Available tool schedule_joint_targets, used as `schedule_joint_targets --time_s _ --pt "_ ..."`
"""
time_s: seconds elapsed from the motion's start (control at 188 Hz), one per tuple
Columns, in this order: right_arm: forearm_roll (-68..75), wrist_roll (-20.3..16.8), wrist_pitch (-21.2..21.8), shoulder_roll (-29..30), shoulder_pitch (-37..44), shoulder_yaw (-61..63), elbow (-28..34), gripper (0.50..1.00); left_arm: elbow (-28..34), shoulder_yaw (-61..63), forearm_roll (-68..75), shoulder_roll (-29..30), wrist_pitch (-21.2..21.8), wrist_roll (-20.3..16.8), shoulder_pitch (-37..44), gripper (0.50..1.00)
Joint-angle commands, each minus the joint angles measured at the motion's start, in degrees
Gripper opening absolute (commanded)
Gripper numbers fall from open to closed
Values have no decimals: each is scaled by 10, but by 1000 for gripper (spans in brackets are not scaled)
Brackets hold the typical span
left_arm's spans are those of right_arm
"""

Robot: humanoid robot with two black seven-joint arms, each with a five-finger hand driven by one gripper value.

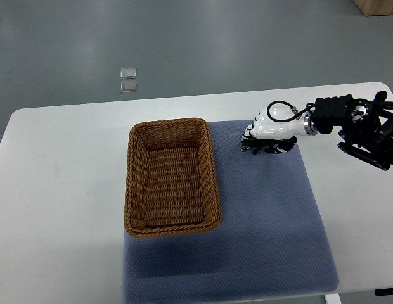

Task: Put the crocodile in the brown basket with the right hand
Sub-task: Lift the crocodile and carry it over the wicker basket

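Grips small dark crocodile (263, 149) with right robot hand (272, 126) on blue mat (266, 215) just right of basket (129, 183); looks light and stiff, likely plastic, so best held across mid-body.

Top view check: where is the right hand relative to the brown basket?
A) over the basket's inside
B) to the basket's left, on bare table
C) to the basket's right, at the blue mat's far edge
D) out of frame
C: the right hand is off to the right of the brown basket, at the far edge of the blue mat, and the basket's inside shows only wicker.
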Motion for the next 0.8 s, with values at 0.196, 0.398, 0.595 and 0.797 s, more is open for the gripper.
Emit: schedule_joint_targets --time_s 0.196,0.398,0.595,0.797 --pt "3 2 -43 -58 58 19 113 500 0 0 0 0 0 0 0 1000" --pt "3 9 -54 -58 104 20 176 500 0 0 0 0 0 0 0 1000" --pt "3 34 -47 -35 131 21 236 500 0 0 0 0 0 0 0 1000" --pt "3 38 -46 22 132 22 252 500 0 0 0 0 0 0 0 1000"
